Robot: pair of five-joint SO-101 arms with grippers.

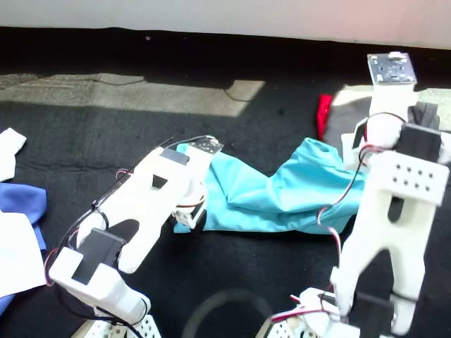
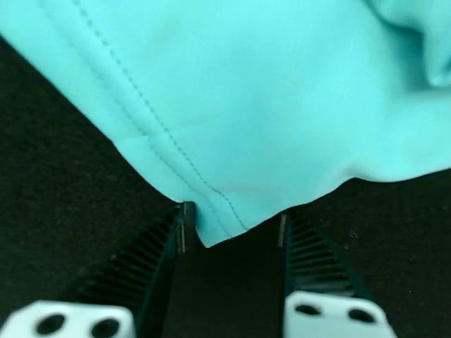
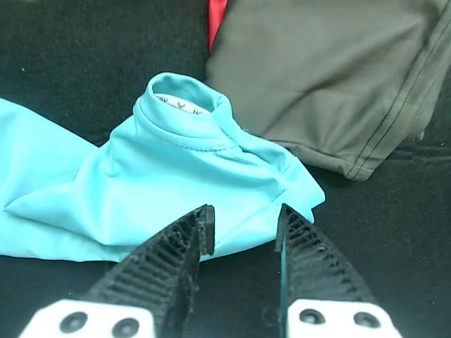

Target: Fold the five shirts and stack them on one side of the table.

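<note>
A teal shirt point(image 1: 282, 193) lies crumpled in a long strip across the middle of the black table point(image 1: 268, 260).

The left gripper point(image 2: 232, 225) sits at the end of the teal shirt farthest from the collar. Its jaws are spread, and a stitched hem corner of the shirt pokes in between the tips without being pinched. In the high view this gripper point(image 1: 192, 215) is low on the cloth, right at that edge of the teal shirt.

The right gripper point(image 3: 243, 222) is at the opposite end of the teal shirt, by its collar point(image 3: 184, 105), which stands up with the label showing inside. Its jaws are also spread, with the tips over the shirt's edge just below the collar and holding nothing.

A grey shirt point(image 3: 331, 77) lies just beyond the collar end of the teal shirt, its hem touching or overlapping the teal fabric. A red shirt point(image 1: 323, 113) peeks out beside the grey one. Well away from the teal shirt's hem end, a blue shirt point(image 1: 25, 201) and a white shirt point(image 1: 15, 264) lie together.
</note>
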